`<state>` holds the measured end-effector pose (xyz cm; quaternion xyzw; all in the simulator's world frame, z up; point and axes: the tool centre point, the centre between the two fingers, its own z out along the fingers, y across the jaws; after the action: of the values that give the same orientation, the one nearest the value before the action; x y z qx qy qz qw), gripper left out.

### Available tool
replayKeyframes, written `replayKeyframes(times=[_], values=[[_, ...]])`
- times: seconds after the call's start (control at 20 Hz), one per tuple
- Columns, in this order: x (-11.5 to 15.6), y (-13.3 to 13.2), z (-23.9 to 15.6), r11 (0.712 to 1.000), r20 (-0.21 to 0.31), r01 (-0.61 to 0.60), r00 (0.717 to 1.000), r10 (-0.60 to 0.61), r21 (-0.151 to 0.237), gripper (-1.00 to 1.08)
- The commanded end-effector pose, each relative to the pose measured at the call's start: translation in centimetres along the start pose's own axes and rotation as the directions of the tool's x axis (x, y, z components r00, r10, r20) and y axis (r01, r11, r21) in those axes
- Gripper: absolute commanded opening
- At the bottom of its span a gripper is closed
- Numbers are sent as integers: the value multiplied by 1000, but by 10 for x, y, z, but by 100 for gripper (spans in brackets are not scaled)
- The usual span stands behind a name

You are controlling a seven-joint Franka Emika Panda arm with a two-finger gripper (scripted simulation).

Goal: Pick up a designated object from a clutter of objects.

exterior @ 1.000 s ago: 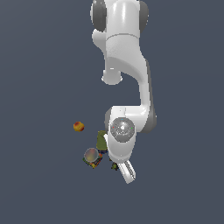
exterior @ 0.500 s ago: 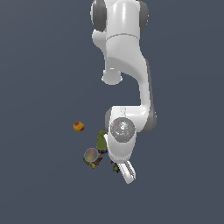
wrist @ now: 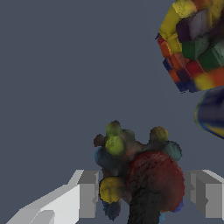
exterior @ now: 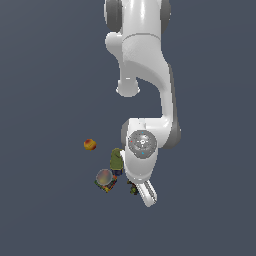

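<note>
While the gripper [wrist: 142, 194] stands closed, its fingers [wrist: 87, 192] holding the dark speckled lump [wrist: 138, 175] at six o'clock of the olive-green block [exterior: 117, 159], carry it clear, sparing the multicoloured base [wrist: 192, 43].

The arm [exterior: 145, 65] is glossy white with rounded, bulbous links and dark grey bands at the joints. A grey disc cap [exterior: 142, 141] (flecked with tiny coloured dots) covers the wrist joint. The tool [wrist: 142, 192] has blocky light-grey fingers [wrist: 87, 192].
</note>
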<state>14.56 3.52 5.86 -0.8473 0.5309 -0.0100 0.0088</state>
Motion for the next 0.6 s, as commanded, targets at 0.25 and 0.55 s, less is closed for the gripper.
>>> replayKeyframes(times=[0.25,0.55], values=[[-22,9,-32,1000,0,0,1000,0,0,-100],[-52,22,-75,1000,1,0,1000,0,-3,-100]])
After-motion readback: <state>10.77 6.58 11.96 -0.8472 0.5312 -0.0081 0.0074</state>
